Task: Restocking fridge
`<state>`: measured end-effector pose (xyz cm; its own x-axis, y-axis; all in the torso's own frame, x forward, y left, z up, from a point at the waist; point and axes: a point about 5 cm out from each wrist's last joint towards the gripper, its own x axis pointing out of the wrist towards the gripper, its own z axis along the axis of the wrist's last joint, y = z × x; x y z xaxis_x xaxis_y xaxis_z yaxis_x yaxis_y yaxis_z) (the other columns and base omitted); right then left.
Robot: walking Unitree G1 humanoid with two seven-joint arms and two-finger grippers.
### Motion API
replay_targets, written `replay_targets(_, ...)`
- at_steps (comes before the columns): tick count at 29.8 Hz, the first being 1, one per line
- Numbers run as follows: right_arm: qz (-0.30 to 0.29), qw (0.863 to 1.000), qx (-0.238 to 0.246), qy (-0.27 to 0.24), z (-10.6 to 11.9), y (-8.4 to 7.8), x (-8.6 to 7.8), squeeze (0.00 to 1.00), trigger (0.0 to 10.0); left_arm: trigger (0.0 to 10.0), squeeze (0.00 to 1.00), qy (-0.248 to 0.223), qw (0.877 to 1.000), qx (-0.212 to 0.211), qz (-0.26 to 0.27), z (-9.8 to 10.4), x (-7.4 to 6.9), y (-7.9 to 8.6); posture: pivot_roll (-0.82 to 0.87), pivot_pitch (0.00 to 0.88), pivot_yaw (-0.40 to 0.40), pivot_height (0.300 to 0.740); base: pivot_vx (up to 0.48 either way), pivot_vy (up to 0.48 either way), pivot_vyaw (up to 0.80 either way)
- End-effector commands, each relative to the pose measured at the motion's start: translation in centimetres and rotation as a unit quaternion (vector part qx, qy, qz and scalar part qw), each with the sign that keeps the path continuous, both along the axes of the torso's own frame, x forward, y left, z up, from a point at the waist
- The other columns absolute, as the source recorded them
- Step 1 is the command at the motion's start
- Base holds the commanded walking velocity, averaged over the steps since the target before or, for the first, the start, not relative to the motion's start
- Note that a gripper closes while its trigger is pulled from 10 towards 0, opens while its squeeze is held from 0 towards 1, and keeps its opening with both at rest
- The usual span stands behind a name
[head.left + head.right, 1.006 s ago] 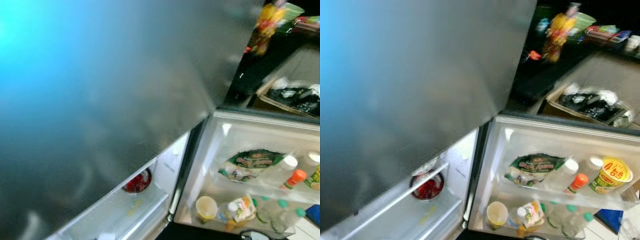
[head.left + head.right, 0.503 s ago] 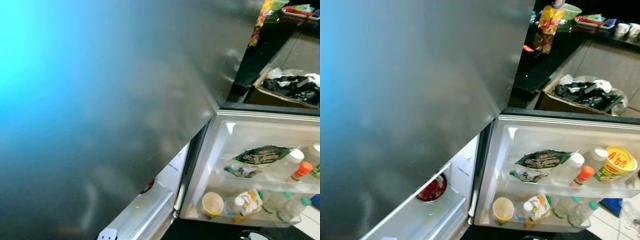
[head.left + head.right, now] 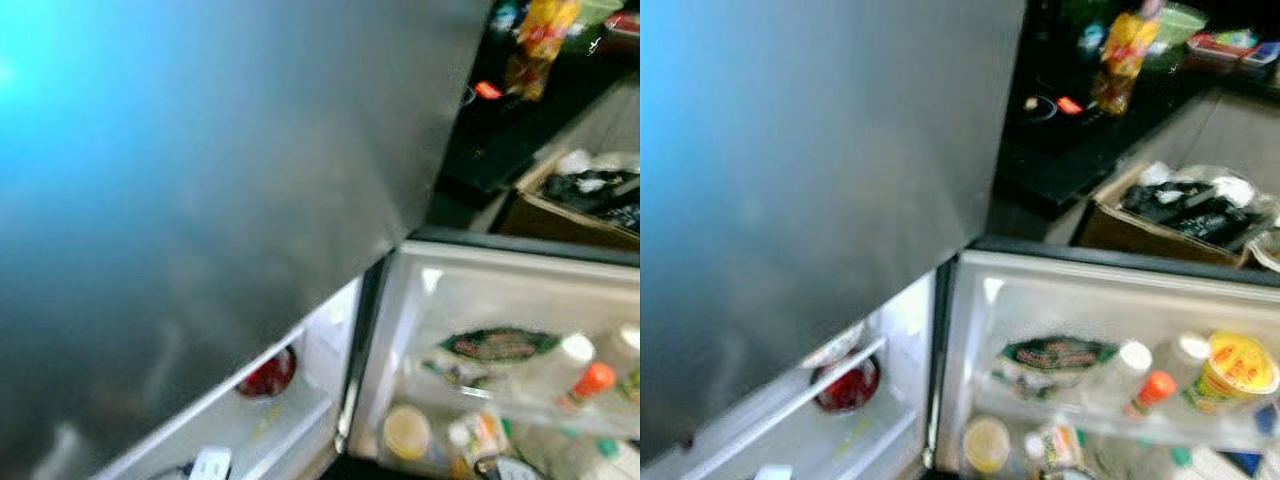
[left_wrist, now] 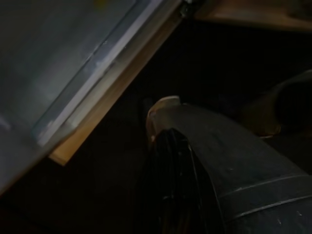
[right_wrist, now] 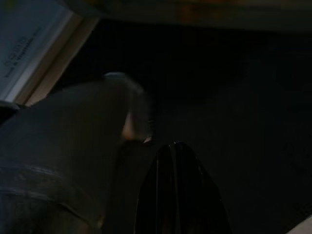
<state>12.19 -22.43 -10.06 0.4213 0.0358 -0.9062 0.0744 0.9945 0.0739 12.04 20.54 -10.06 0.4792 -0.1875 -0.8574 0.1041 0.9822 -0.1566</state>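
The open white fridge door point(image 3: 1060, 290) carries two transparent shelf bins, both blurred. The upper bin point(image 3: 1200, 425) holds one flat green-and-white printed pouch point(image 3: 1045, 357), two clear bottles with white caps point(image 3: 1118, 372), one smaller bottle with an orange cap point(image 3: 1152, 388) and one yellow tub with a red-lettered lid point(image 3: 1232, 370). In the lower bin point(image 3: 420, 462) I can make out one pale yellow cup point(image 3: 407, 432), one white bottle with a green-and-orange label point(image 3: 478, 437) and at least one clear bottle with a teal cap point(image 3: 606, 449); the rest there is too smeared to count. Inside the fridge compartment, beneath the large grey brushed-metal upper door point(image 3: 230, 180), a white shelf with a rail point(image 3: 810, 395) bears one round container of something red point(image 3: 847, 385). Behind the fridge, one brown cardboard box point(image 3: 1160, 225) holds crumpled black plastic, and one yellow-and-red snack bag point(image 3: 1123, 50) stands on the dark counter point(image 3: 1070, 140). Both arms hang low in shade. The left gripper point(image 4: 170, 185) shows its black fingers lying close together, holding nothing, just beside a dark grey rounded robot leg point(image 4: 243, 161), with the fridge's pale lower edge point(image 4: 97, 73) further along its line of sight. The right gripper point(image 5: 175, 190) likewise has its fingers drawn together and empty, next to a grey rounded limb point(image 5: 63, 146); the fridge door and its stock are up above both grippers, well apart from them.
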Motion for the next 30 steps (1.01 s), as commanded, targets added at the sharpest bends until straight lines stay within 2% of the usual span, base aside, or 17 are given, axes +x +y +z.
replay_targets(1, -0.004, 1.000, -0.006, 0.001, 0.08, -0.45, -0.05, 0.00, 10.0, 10.0, 0.00, 0.023, 1.000, -0.001, -0.005, -0.41, -1.12, -0.23, -0.05, 0.047, -0.007, 0.740, 0.000, -0.439, 0.00)
replay_targets(10, -0.004, 1.000, -0.005, 0.001, 0.04, -0.37, -0.10, 0.00, 10.0, 10.0, 0.00, 0.025, 1.000, 0.000, -0.007, -0.45, -1.26, -0.24, -0.05, 0.048, -0.007, 0.740, 0.000, -0.312, 0.00)
replay_targets(30, 0.007, 1.000, -0.007, -0.003, 0.09, -0.35, 0.01, 0.00, 10.0, 10.0, 0.00, 0.025, 1.000, -0.002, -0.008, -0.44, -1.21, -0.29, -0.05, 0.046, -0.007, 0.740, 0.000, -0.430, 0.00)
